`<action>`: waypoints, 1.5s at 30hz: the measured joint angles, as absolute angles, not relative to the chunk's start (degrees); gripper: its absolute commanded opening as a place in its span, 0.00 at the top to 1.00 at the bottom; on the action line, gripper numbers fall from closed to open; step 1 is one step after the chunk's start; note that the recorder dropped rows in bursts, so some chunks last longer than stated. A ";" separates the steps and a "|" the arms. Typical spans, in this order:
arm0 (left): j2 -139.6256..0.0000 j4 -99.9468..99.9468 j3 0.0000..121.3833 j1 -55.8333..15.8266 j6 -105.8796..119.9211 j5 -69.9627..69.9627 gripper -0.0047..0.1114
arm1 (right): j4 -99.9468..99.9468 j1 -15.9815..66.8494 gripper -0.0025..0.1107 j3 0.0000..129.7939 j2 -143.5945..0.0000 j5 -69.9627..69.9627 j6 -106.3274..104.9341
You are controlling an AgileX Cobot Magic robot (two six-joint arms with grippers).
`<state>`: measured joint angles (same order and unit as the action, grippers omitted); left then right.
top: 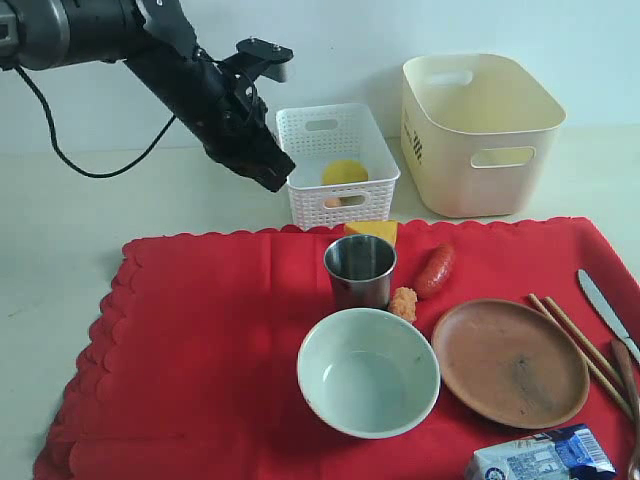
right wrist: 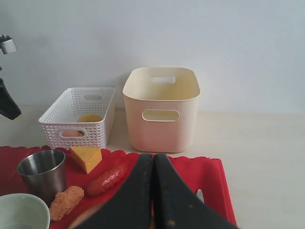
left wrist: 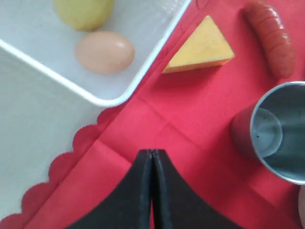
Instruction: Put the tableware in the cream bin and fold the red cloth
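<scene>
The left pincer and arm are black, with a grey link and black cable.

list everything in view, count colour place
cloth: 1, red, on table
bowl: 1, pale green, front centre
cup: 1, steel, behind bowl
plate: 1, brown, right of bowl
chopsticks: 2, wooden, right of plate
knife: 1, metal, right edge
spoon: 1, brown, far right, cut off
bin: 1, cream, back right
basket: 1, white, left of bin
lemon: 1, yellow, in basket
egg: 1, tan, in basket
cheese: 1, yellow, behind cup
sausage: 1, red, right of cup
nugget: 1, orange, between cup and plate
carton: 1, blue-white, front right
left gripper: 1, black, shut, left of basket
right gripper: 1, black, shut
</scene>
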<state>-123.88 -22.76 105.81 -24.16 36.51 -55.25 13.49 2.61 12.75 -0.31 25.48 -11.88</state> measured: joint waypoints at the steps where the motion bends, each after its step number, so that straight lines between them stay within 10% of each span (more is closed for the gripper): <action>1: -123.31 -21.69 105.81 -24.16 34.41 -55.72 0.96 | 13.49 2.61 0.98 12.75 -0.31 25.48 -11.88; 30: -83.60 -18.96 72.66 -24.05 27.08 -49.22 0.96 | 13.54 2.61 0.98 12.75 -0.31 25.48 -11.88; 45: -29.74 -16.11 41.87 -24.05 21.19 -37.46 0.96 | 13.54 2.61 0.98 12.75 -0.31 25.48 -11.88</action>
<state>-29.74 -16.11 41.87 -24.05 21.19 -37.46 13.54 2.61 12.75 -0.31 25.48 -11.88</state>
